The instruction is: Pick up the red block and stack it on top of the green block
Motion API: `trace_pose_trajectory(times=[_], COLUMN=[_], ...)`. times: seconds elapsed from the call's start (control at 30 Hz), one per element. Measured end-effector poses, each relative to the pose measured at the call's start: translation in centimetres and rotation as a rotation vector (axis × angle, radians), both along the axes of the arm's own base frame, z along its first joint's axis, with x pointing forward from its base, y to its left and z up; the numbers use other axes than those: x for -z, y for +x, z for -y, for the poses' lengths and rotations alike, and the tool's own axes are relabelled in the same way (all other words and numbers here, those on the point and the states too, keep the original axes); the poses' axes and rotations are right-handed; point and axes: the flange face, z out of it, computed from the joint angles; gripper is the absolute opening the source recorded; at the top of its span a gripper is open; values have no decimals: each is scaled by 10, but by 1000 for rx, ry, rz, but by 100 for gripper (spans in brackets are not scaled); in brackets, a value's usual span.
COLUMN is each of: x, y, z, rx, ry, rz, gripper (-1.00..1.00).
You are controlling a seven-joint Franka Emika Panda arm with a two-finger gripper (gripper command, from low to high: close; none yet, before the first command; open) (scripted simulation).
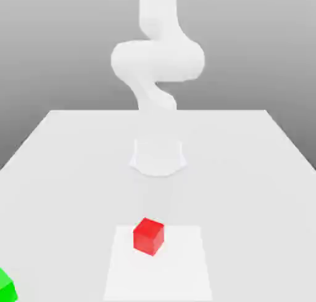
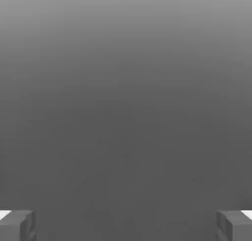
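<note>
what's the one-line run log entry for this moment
pincer: open, holding nothing | red block: on table, untouched | green block: at exterior view's lower left edge | stack: not started

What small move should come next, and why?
Probably bring the gripper down over the red block. Its fingers stand wide apart with nothing between them, and the red block sits untouched on the table, apart from the green block at the exterior view's lower left edge.

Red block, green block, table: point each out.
red block [image 1: 149, 236], exterior view, on its front face.
green block [image 1: 6, 286], exterior view, on its visible corner at the picture's lower left edge.
table [image 1: 74, 153], exterior view, on bare surface left of the arm's base.
</note>
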Motion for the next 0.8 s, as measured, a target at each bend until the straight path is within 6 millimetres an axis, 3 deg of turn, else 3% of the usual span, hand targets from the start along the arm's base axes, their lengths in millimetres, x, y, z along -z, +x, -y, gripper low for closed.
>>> trace_pose_trajectory(times=[0.13,0.3,0.43,0.57,0.63,0.8], x=[99,224,325,426,452,489], y=[41,58,44,2,-8,-10], z=[1,12,21,24,24,24], rx=[86,193,283,382,406,415], ry=[11,46,94,168,185,192], rz=[-149,-330,-482,-653,-687,-696], gripper=[0,0,0,0,0,0])
